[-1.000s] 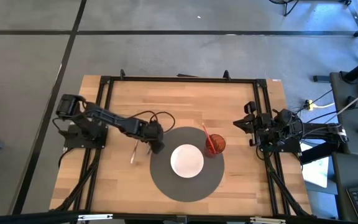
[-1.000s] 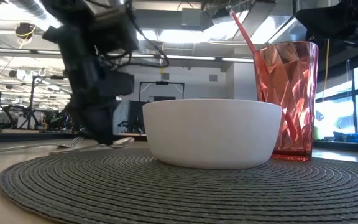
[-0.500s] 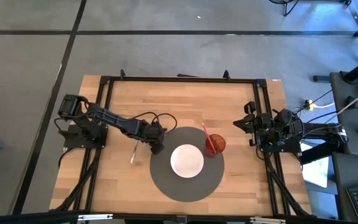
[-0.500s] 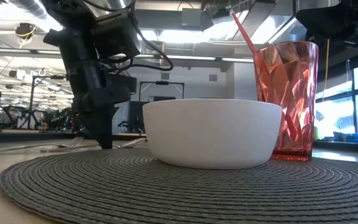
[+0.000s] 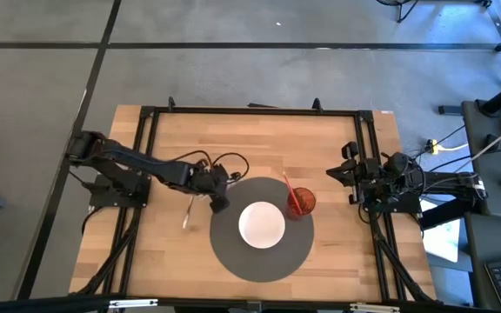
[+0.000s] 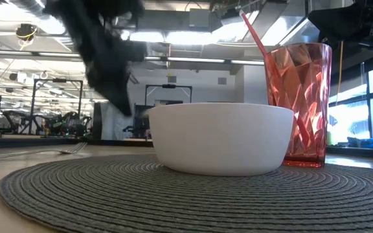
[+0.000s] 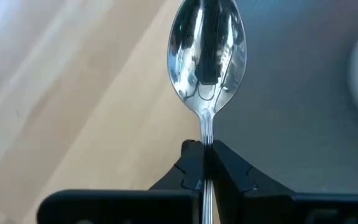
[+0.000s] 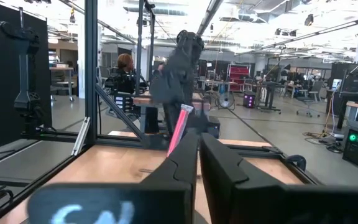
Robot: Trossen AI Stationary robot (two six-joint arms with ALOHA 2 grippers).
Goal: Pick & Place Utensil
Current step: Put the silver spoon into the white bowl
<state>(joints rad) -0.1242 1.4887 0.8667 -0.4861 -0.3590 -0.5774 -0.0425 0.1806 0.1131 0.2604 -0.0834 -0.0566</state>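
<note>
My left gripper [image 7: 207, 149] is shut on a shiny metal spoon [image 7: 207, 59], whose bowl sticks out past the fingertips over the seam between the wooden table and the grey round placemat [image 5: 233, 256]. In the high view this gripper [image 5: 219, 198] is at the placemat's left rim. In the low view it shows raised and blurred, and the spoon is hidden there. A fork [image 5: 187, 214] lies flat on the wood just left of the mat. My right gripper [image 8: 199, 155] waits shut at the table's right edge. My left gripper pinches the spoon's handle just behind the bowl, at the neck [image 7: 207, 127], between its two fingers. The handle runs back along the fingers and the bowl's hollow faces the wrist camera. The fingers slant downward from the table's left. The spoon is lifted clear of the table.
A white bowl [image 5: 261, 224] stands in the middle of the placemat. A red faceted cup [image 5: 302, 202] with a red straw in it [image 6: 254, 32] stands at the mat's far right. Black frame rails [image 5: 150, 156] run along the table's sides.
My left gripper has shut on the spoon, which lay on the table by the placemat's left rim. It has then risen with it, so the spoon no longer lies on the table in the low view. The fork has stayed in place.
</note>
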